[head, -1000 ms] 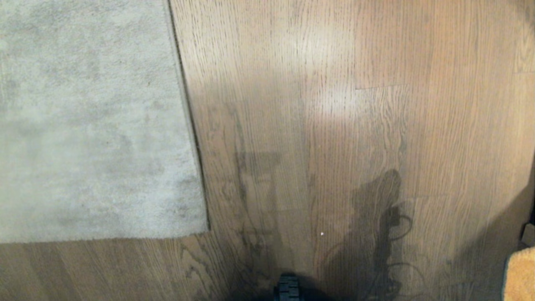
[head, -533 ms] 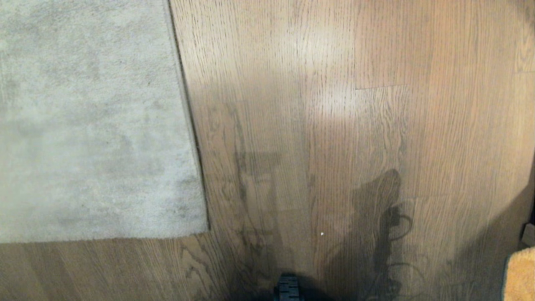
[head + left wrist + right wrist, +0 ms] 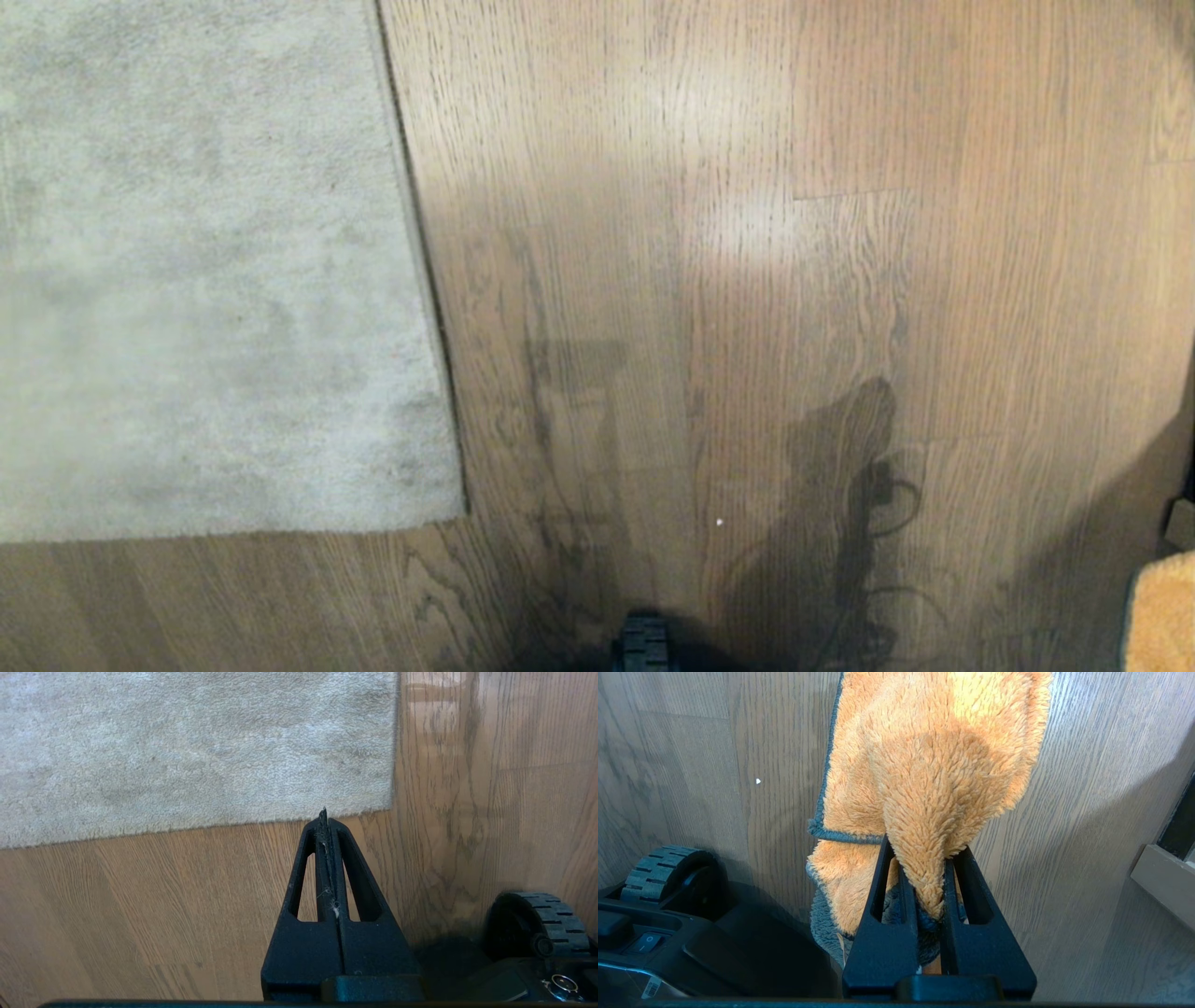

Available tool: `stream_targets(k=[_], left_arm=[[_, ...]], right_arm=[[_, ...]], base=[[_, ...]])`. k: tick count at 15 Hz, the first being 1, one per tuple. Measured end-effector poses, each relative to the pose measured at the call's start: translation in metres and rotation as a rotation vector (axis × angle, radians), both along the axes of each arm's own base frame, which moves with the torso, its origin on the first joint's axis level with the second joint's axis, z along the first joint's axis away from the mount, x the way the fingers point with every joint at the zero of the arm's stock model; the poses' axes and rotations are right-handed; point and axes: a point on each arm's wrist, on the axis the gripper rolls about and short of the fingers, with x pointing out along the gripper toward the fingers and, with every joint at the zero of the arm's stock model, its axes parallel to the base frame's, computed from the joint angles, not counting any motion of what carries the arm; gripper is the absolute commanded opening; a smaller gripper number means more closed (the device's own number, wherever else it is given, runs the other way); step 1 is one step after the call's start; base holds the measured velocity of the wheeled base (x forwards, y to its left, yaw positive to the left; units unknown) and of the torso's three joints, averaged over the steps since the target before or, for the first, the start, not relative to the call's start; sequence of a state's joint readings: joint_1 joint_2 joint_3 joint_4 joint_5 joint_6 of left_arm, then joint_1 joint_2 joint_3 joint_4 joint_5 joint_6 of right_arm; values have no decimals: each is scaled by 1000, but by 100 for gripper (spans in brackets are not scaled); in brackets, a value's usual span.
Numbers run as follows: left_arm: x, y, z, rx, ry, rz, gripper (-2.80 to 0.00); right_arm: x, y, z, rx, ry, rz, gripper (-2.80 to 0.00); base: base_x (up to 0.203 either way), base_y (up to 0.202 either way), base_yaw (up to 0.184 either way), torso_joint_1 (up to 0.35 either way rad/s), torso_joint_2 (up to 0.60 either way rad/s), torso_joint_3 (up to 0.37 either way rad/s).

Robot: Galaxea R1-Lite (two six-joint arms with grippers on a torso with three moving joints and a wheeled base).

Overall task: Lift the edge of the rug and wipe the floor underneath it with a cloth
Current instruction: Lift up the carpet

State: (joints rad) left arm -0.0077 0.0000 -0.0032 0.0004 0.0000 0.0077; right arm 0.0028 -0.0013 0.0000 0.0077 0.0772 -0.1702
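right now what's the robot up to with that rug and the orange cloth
The right gripper has its jaws clamped on a fuzzy orange cloth, held above the wood floor at the robot's right. The left gripper is shut and empty, pointing toward the rug's near corner. The rug edge lies flat, not yet lifted, and no wiping is underway.

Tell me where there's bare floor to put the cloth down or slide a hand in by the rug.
The floor is bare to the right of the rug edge, as far as the cloth held by the right gripper. A narrower bare strip runs below the rug's near border, under the shut left gripper. It is tight only by the base wheel.
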Motion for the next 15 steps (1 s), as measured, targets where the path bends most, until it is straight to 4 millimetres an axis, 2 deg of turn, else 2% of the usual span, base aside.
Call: stream_targets(k=[12,15], left_arm=[[0,0,1,-16,-9,2,-280],[-6,2,20,-37,-77,71,-280]], right_arm=[[0,0,0,0,0,0,-280],[0,0,0,0,0,0,-280]], base=[[0,0,0,0,0,0],[0,0,0,0,0,0]])
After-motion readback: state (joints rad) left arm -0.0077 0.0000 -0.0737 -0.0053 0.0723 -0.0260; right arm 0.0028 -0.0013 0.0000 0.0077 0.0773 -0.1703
